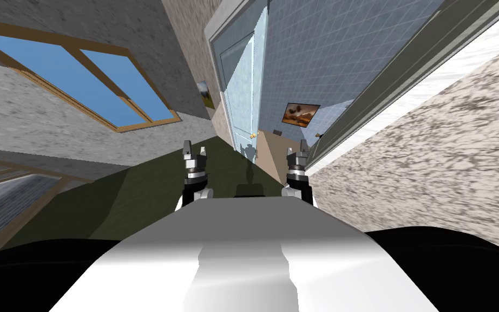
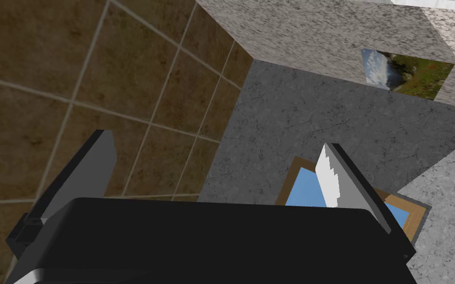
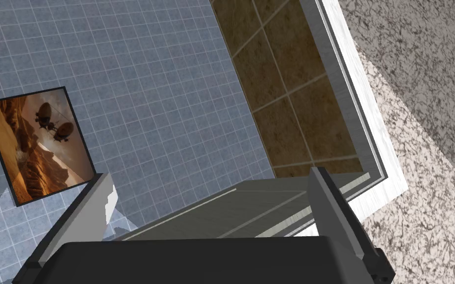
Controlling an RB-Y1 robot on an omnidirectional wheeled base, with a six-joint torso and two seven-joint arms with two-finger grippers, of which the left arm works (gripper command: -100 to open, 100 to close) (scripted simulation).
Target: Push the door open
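Head view: the pale blue door (image 1: 241, 103) stands ahead of and between both pincers, well apart from each. Its knob (image 1: 253, 135) is on the edge nearer the right pincer (image 1: 297, 154). The door appears partly swung inward, exposing a blue tiled wall (image 1: 324, 49) beyond. Left pincer (image 1: 195, 151): fingers spread, holding nothing. Right pincer: fingers spread, empty, close beside the grey door frame (image 3: 251, 207). Both arms point forward, probably so that either can meet the door panel once the base closes in.
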